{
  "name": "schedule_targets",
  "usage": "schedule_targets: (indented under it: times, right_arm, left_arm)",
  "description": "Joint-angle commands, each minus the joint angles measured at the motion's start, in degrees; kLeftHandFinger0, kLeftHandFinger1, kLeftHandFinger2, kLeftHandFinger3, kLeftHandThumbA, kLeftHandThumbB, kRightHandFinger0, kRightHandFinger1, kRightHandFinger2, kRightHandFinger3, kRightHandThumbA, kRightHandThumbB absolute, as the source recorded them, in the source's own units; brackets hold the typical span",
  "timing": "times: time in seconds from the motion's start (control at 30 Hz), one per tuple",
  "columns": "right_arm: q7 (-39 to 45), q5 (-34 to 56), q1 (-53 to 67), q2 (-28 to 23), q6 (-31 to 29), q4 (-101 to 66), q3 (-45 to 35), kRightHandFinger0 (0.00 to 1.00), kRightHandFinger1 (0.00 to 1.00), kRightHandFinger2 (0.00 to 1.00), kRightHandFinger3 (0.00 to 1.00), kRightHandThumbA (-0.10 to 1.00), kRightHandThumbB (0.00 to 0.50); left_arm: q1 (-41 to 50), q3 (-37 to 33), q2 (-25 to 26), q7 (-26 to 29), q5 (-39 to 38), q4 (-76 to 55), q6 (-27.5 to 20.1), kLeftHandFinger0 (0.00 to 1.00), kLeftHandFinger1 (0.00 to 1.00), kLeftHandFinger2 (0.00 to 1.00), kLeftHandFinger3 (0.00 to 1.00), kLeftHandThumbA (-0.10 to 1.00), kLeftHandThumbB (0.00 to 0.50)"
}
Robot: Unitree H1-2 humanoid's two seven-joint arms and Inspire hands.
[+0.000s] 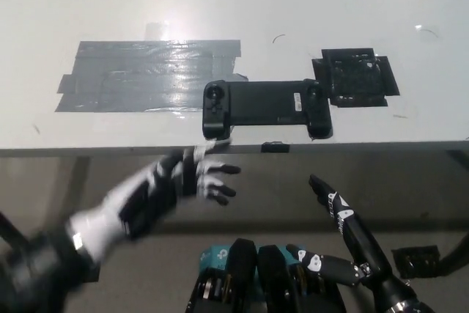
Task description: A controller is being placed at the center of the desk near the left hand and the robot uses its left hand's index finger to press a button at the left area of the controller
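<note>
Two hands, both empty. Left hand (192,178): fingers spread apart, motion-blurred, lower centre-left, below the desk (293,5) edge. Right hand (344,229): fingers extended and apart, lower right. Controller (264,108): flat at frame centre near the desk's front edge, between grey tape patch (139,75) and black patch (357,77).

On the white desk (308,5) a wide grey tape patch (146,75) lies at left and a black square pad (357,77) at right.
</note>
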Motion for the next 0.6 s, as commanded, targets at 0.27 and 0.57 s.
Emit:
schedule_targets:
  times: [0.27,0.57]
  right_arm:
    - [-0.95,1.32,0.43,0.73,-2.84,-0.80,-1.40,1.00,1.00,1.00,1.00,0.86,0.250]
    - [-3.14,0.25,0.55,2.37,-4.90,-0.49,-1.73,1.00,1.00,1.00,1.00,0.94,0.254]
  left_arm:
    - [9.19,3.19,-12.48,23.61,19.62,14.47,-37.04,1.00,1.00,1.00,1.00,1.00,0.265]
    - [11.83,0.05,-15.96,32.55,28.29,17.91,-47.28,1.00,1.00,1.00,1.00,1.00,0.271]
